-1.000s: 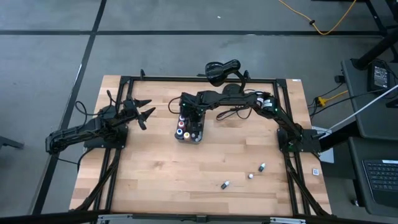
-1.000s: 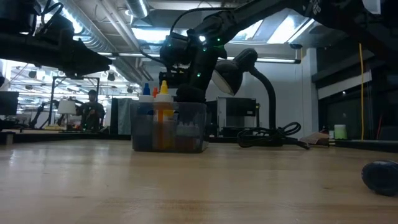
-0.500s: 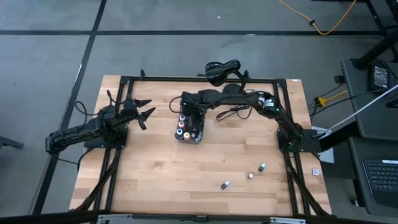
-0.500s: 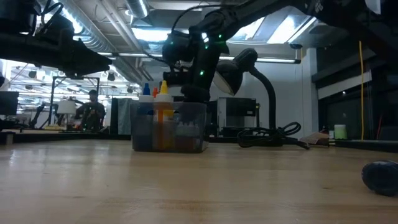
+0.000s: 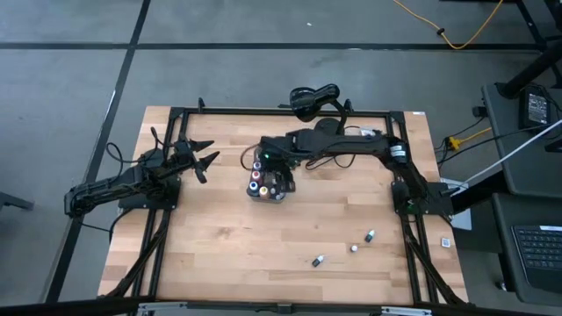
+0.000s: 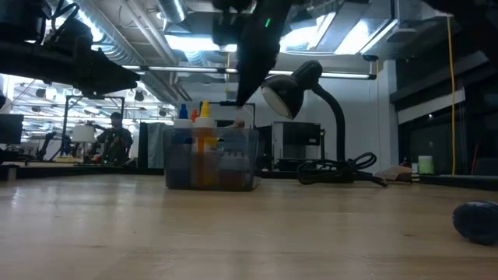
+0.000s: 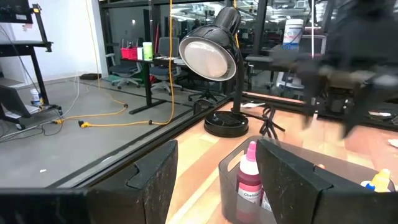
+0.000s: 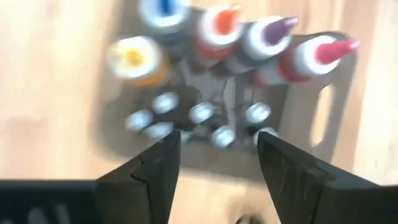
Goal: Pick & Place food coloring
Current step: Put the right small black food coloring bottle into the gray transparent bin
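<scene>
here the food coloring, tiny bottles capped yellow, blue, orange, purple, pink, crowds the tray under the right gripper, jaws apart.

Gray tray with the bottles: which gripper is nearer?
Right. The right gripper hangs open just above the tray; the left gripper waits open off to its side.
</scene>
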Available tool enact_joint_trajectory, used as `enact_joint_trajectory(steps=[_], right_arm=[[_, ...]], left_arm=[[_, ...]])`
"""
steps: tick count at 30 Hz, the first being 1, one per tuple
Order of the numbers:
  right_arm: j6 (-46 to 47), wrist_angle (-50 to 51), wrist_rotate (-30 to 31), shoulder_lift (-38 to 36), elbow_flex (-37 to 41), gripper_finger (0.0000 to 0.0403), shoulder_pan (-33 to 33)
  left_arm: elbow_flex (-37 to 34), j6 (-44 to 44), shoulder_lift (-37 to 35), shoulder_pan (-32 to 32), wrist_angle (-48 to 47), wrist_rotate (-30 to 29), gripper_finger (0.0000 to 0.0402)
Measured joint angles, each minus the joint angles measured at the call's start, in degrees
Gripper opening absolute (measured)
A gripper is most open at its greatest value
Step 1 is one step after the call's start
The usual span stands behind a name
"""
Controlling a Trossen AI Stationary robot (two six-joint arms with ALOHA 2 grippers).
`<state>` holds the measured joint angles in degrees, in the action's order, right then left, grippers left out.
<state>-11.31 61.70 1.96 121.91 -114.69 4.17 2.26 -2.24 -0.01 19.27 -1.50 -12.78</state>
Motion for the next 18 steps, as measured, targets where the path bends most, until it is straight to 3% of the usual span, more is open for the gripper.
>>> enact_joint_trajectory(steps=[10, 18], right_arm=[[11.4, 9.4, 0.1, -9.2, -0.4, 0.0253, -13.0], [27.6, 17.8, 5.8, -12.9, -0.4, 0.0291, -24.0]], left_arm=[[0.0, 0.0, 0.0, 0.0, 0.0, 0.0, 0.0212], [0.0, 0.0, 0.0, 0.0, 0.0, 0.0, 0.0212]])
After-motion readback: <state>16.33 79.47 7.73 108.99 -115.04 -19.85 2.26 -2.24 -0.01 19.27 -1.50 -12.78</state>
